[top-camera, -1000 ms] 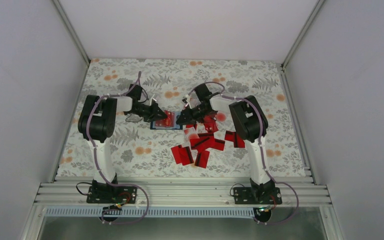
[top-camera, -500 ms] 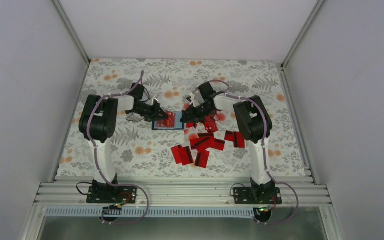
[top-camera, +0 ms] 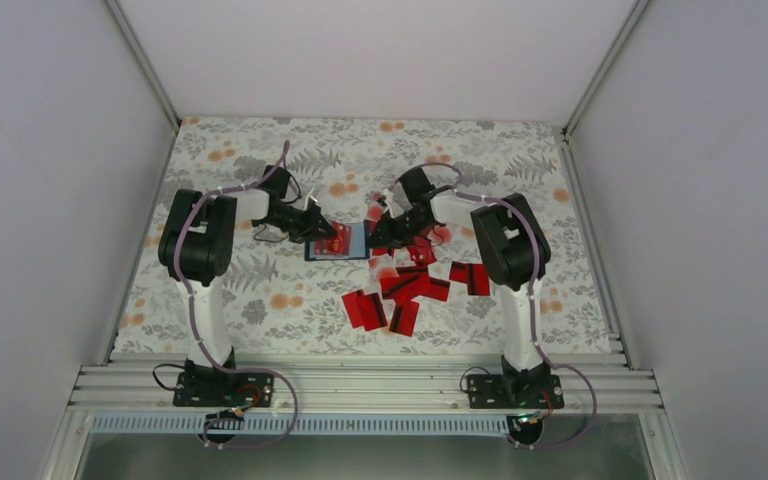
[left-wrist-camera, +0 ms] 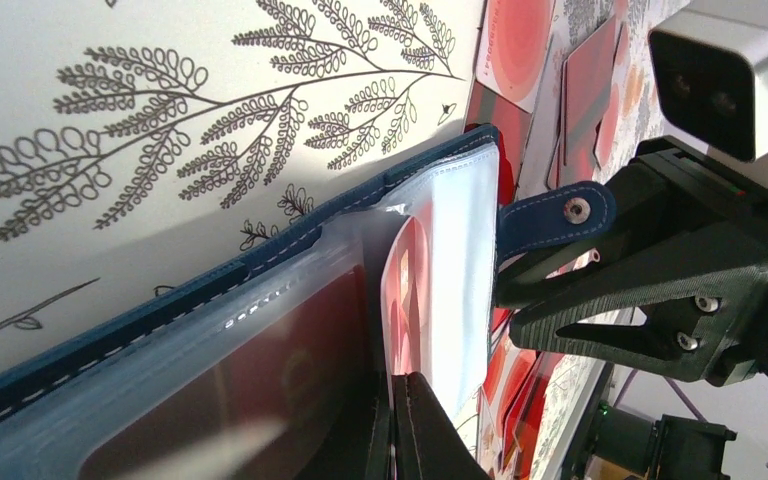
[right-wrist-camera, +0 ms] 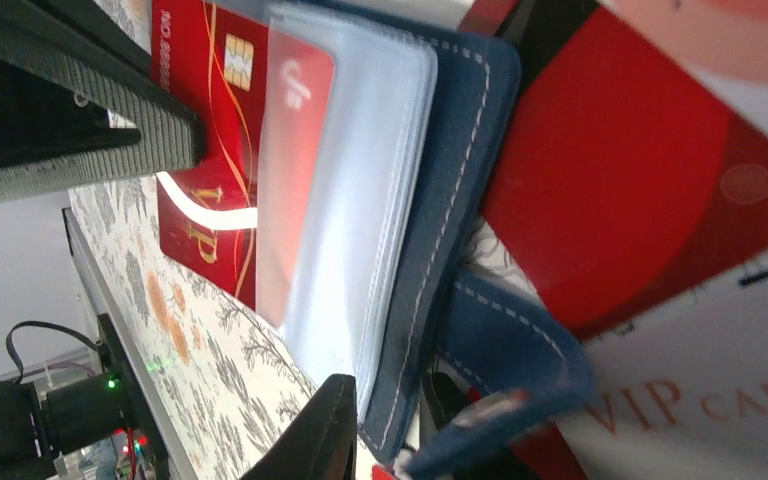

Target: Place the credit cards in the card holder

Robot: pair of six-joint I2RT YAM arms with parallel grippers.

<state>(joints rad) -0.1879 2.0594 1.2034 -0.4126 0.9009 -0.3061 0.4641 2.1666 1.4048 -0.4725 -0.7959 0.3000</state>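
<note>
White-walled enclosure, grey-and-orange floral tablecloth (top-camera: 520,170) over the table.

Left of centre, top view: left gripper (top-camera: 322,228), clenched, tip down on the left page of the open dark navy-blue stitched fabric card holder (top-camera: 354,240). Sleeve pinched between the fingers or merely pressed flat: cannot tell.

Card holder at frame centre, lying open on the cloth between both grippers. Inside, counted: two cards for certain.
- One red plastic card with chip and gold lettering (right-wrist-camera: 205,150) on the left page.
- One plain red card (right-wrist-camera: 295,170) in a clear plastic sleeve (right-wrist-camera: 360,200).
- Sleeve stack too fanned and glossy to count.

Just right of the holder: right gripper (top-camera: 380,232), closed narrowly on the holder's right cover edge, beside the blue strap tab with metal snap (left-wrist-camera: 557,213).

Lower right of centre: loose pile of thin red rectangular credit cards (top-camera: 410,285), roughly ten, overlapping, so no exact count.

Handling, judged:
- Cards light, stiff and slick, lying flat on cloth. Best taken by an edge raised over a neighbour.
- Holder soft and floppy, sleeves limp and slippery. Best held at the stitched cover edge, sleeve mouth kept spread.
</note>
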